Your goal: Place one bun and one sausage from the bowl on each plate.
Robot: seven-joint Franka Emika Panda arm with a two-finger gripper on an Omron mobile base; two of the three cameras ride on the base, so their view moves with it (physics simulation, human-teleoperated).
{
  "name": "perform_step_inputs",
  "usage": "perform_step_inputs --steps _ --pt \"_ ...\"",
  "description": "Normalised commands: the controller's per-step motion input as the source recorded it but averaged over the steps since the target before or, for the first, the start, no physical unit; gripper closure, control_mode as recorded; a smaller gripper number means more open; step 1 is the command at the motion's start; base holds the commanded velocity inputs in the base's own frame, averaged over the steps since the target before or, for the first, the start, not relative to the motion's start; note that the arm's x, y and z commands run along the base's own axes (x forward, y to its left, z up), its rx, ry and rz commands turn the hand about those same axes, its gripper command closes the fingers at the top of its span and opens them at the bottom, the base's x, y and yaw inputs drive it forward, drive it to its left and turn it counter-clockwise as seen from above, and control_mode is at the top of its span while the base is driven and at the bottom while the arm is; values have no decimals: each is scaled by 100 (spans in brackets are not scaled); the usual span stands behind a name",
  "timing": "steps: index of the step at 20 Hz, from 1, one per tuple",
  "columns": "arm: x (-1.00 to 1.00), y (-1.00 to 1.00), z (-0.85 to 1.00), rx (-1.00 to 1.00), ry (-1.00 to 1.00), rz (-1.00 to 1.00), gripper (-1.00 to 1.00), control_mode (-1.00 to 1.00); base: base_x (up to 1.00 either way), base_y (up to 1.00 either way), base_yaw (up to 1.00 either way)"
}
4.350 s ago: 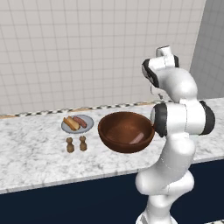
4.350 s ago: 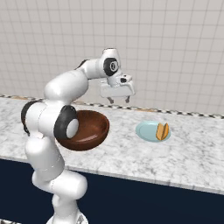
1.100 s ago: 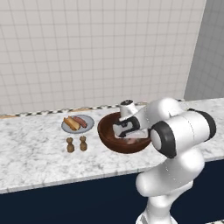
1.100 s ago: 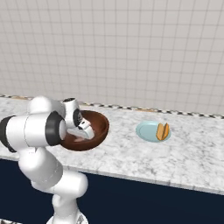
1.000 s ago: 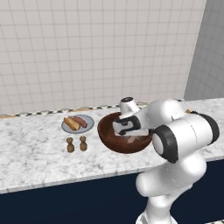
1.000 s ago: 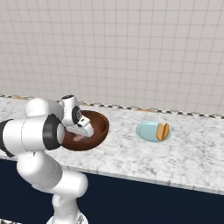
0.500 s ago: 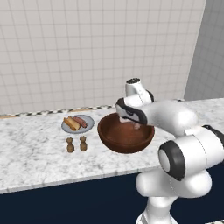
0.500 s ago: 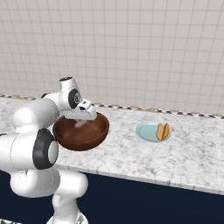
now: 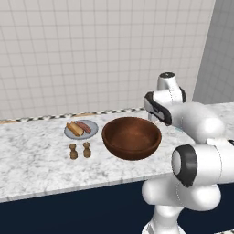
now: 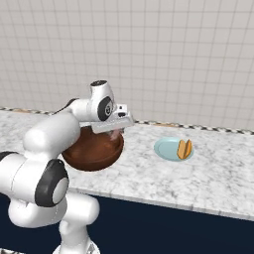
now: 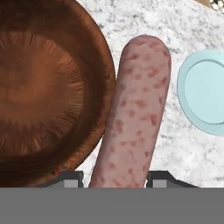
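Observation:
My gripper (image 11: 114, 177) is shut on a pink speckled sausage (image 11: 135, 109), which hangs over the counter just past the right rim of the brown wooden bowl (image 11: 43, 87). The pale teal plate (image 11: 205, 92) lies a little further to the right. From the right base view the gripper (image 10: 117, 130) hovers above the bowl (image 10: 94, 151) rim, and the teal plate (image 10: 166, 149) carries a bun (image 10: 184, 148). Left of the bowl (image 9: 131, 137), the grey plate (image 9: 69, 134) holds a bun (image 9: 73, 128) and a sausage (image 9: 83, 126). The bowl's inside shows bare wood.
Two small brown shakers (image 9: 73, 151) (image 9: 87, 149) stand in front of the grey plate. The marble counter meets a tiled wall at the back, and its front edge drops off below the bowl.
The gripper has lifted out of the bowl with the sausage in it and swung to the right, over the bowl's rim towards the teal plate.

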Motion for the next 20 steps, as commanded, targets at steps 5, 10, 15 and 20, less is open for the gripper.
perform_step_inputs --steps 5,10,15,20 --pt "36 -100 -1 12 7 26 100 -100 0 0 0" --pt "47 -89 -4 7 10 9 100 -100 0 0 0" --pt "40 -43 -23 0 10 0 100 -100 0 0 0" --pt "49 -52 -29 1 6 -11 100 -100 0 0 0"
